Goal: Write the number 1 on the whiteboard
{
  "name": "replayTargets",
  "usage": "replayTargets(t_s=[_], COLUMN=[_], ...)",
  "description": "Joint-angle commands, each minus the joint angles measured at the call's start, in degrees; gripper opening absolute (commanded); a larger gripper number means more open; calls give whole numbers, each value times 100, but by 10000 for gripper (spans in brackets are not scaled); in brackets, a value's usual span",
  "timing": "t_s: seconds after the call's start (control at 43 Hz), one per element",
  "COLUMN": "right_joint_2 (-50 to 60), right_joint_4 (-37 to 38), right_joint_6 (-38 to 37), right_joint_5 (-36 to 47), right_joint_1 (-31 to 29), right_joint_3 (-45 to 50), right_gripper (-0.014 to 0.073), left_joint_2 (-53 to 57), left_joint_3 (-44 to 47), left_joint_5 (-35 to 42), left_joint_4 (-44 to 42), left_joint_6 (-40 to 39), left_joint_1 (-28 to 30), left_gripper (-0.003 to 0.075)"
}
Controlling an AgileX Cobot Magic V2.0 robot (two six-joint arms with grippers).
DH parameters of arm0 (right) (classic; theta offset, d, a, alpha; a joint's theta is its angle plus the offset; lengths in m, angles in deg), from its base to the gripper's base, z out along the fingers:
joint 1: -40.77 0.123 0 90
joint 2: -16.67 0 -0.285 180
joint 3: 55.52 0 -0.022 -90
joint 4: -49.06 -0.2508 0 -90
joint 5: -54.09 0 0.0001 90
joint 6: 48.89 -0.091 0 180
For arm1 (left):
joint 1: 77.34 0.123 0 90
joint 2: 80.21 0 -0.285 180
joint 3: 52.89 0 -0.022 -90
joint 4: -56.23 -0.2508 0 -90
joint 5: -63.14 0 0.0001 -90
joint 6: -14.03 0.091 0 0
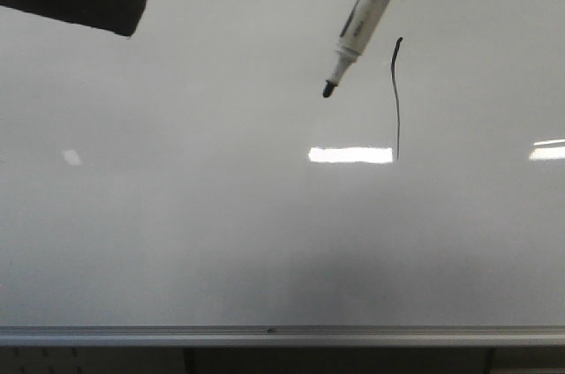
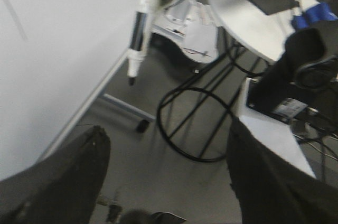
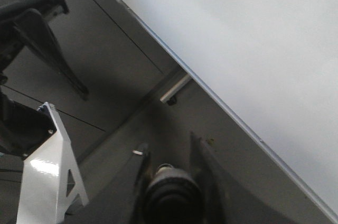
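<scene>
Glossy whiteboard (image 1: pixel 177 233) bears the number 1 (image 1: pixel 397 100); round table (image 2: pixel 248 18) nearby

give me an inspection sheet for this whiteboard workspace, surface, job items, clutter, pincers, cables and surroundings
Surface: whiteboard glossy, bright light reflections, silver rail along the bottom.
Job's things: number 1 drawn as a thin wavy black stroke; marker uncapped, tip beside the stroke's top.
Clutter: nothing seen on the board.
Pincers: right pincer shut on the marker; left pincer open, empty.
Cables: loose wires by a dark device on the floor side.
Surroundings: round white table on a black wire base.
</scene>
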Motion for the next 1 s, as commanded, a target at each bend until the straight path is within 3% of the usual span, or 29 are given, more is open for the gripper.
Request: replayTargets(t_s=[0.0,0.116,0.279,0.837,0.977], right_joint_2=[165,165,165,165,165], right_joint_4=[-670,-962,-1128,-1421,-1421], right_joint_6=[243,411,424,521,521], right_joint_5=[-109,-315,-572,-847,-847], right_joint_1=[-12,-12,-12,-12,-12], right_joint_3=[-205,-205,-205,-205,-205], right_gripper=[-109,-109,-109,-109,-109], left_joint_2=[-174,-432,-717,-1373,-1373], left_joint_3=[-453,-708,-965,-1488,-1488], left_joint_5=[677,629,-4,-234,-234], left_joint_4=[237,237,237,237,237], left_joint_6=[-6,-6,-6,-6,-6], left_joint_1=[-89,-417,-891,-1411,-1411], left_gripper=[475,475,475,472,388])
